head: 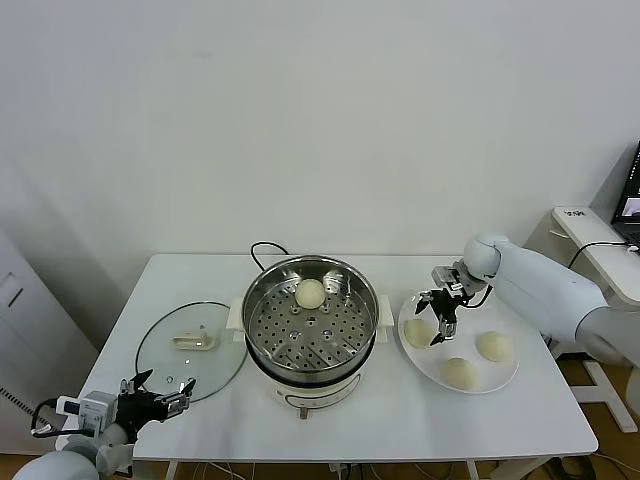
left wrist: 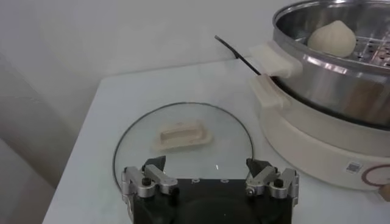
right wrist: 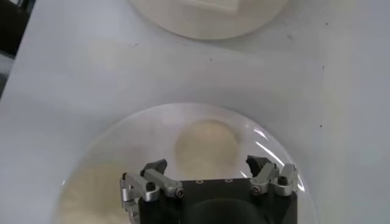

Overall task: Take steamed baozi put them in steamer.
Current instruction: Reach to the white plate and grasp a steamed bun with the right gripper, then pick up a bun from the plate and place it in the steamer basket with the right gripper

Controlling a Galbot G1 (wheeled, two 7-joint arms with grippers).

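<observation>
1. Left gripper (head: 158,403) parked at the table's (head: 200,440) front-left corner, fingers spread, holding nothing; glass lid (head: 190,350) lies flat just beyond it near the left edge
2. Steamer (head: 311,325) sits mid-table, one baozi in steamer (head: 311,293) already on the perforated tray toward the back rim
3. White plate (head: 505,378) near the right edge holds three more buns: left baozi (head: 417,333), front baozi (head: 458,372), right baozi (head: 493,345)
4. Right gripper (head: 442,318) hovers over the plate's left side, fingers spread, nothing pinched; the wrist view shows the left baozi (right wrist: 206,142) just ahead between the fingertips
5. Step in hand looks like grasping the left baozi: centre the fingers either side of it, come straight down, close gently so the soft dough isn't squashed, avoid scraping the plate or nudging the neighbours
</observation>
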